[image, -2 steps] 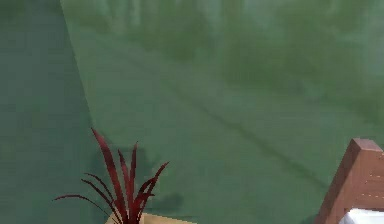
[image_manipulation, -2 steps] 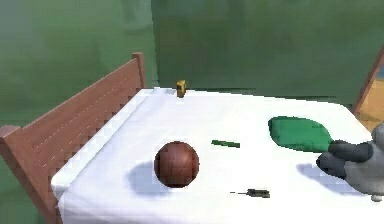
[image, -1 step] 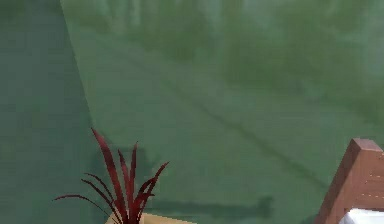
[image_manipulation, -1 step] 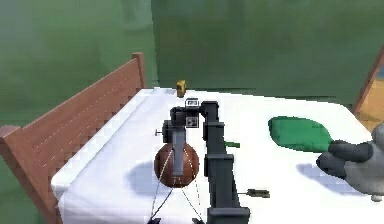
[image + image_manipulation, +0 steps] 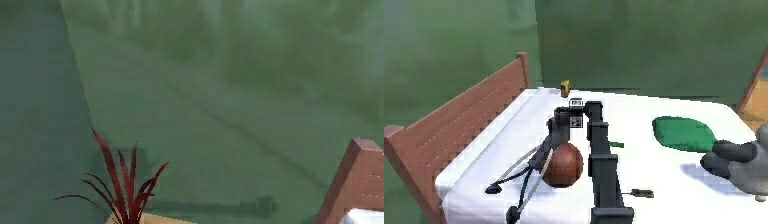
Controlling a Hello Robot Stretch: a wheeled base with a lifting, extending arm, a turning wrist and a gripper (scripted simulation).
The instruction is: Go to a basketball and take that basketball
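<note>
Dull green walls (image 5: 220,80) enclose a bedroom. In the forward view a plant (image 5: 122,185) with thin dark-red leaves rises from the near edge, left of middle, above a strip of pale surface. At the near right corner stands the end of a brown wooden headboard (image 5: 355,185). In the arm side view a bed (image 5: 644,110) with a white cover runs across the middle, with the slatted headboard along its left side. A dark square arm (image 5: 604,160) reaches from the near edge out over the bed, ending at small white marker squares (image 5: 575,102). Left of these sits the gripper (image 5: 504,200), its dark body turned back toward the near left. Its two thin fingers (image 5: 524,165) trail down across the cover toward the bed's near left corner. The basketball (image 5: 566,166), a round brown-orange ball, lies on the bed just left of the arm and right beside the fingers. With the ball resting there, whether the gripper holds anything and how its jaws stand cannot be told. A green pillow (image 5: 689,132) lies to the right of the arm. A grey rounded lump (image 5: 739,165), possibly a soft toy, sits at the near right. A small tan object (image 5: 566,87) stands at the bed's far edge.
</note>
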